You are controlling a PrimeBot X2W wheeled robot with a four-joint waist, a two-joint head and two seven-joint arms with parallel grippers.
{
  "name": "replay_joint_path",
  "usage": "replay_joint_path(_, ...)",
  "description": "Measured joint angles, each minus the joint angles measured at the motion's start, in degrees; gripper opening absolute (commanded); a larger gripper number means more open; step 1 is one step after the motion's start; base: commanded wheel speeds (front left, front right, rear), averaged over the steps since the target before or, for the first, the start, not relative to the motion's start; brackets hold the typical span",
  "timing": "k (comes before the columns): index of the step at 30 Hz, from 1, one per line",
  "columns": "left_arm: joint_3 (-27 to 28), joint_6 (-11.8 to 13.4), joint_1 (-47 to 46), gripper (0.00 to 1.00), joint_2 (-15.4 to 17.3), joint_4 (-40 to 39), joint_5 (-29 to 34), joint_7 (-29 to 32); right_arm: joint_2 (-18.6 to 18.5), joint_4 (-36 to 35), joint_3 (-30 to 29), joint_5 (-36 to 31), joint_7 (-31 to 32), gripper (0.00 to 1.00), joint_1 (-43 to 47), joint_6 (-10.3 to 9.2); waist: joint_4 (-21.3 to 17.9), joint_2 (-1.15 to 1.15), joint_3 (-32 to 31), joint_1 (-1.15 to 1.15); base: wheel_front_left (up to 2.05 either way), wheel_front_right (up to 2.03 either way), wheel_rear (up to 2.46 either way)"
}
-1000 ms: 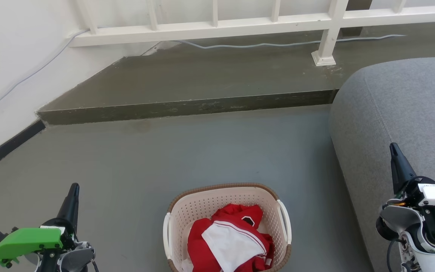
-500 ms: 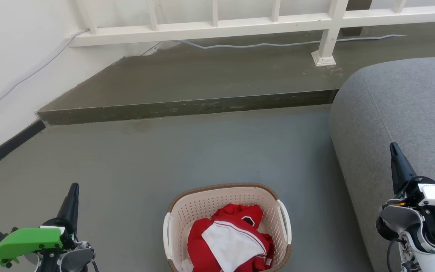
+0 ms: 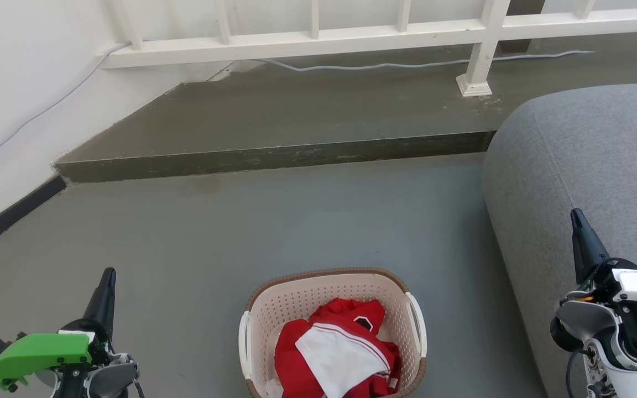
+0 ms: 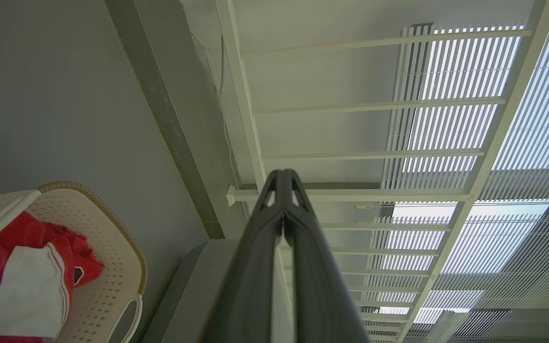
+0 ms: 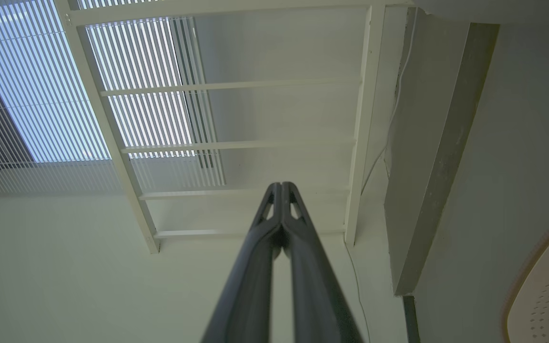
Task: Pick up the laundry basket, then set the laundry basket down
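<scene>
The laundry basket (image 3: 296, 301) sits on the floor (image 3: 296, 221) low and centred, between both tools and touched by neither.

The left tool (image 3: 107, 281) and the right tool (image 3: 577, 220) each have their fingers pressed together, point forward and stand well apart from the basket. The basket lies inward of both: to the right of the left tool and to the left of the right one. Its white handles (image 3: 418, 323) run along its left and right sides, one facing each tool. Its near end is cut off, so its long axis is uncertain. The left tool looks slightly nearer. A grey sofa (image 3: 600, 166) crowds the right side, leaving that arm a narrow lane. The left side is open, and a raised step (image 3: 274, 157) lies well ahead. Red and white clothes (image 3: 335, 348) fill the basket.
</scene>
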Motion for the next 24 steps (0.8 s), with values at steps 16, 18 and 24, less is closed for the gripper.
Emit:
replay_joint_path(16, 0.1, 0.0, 0.0, 0.00, 0.0, 0.0, 0.0, 0.0, 0.1, 0.0, -0.1, 0.0, 0.0, 0.00, 0.0, 0.00, 0.0, 0.00, 0.0, 0.00, 0.00, 0.00, 0.00)
replay_joint_path(18, 0.1, 0.0, 0.0, 0.00, 0.0, 0.0, 0.0, 0.0, 0.1, 0.0, -0.1, 0.0, 0.0, 0.00, 0.0, 0.00, 0.0, 0.00, 0.0, 0.00, 0.00, 0.00, 0.00)
replay_joint_path(24, 0.1, 0.0, 0.0, 0.00, 0.0, 0.0, 0.0, 0.0, 0.2, 0.0, -0.1, 0.0, 0.0, 0.00, 0.0, 0.00, 0.0, 0.00, 0.0, 0.00, 0.00, 0.00, 0.00)
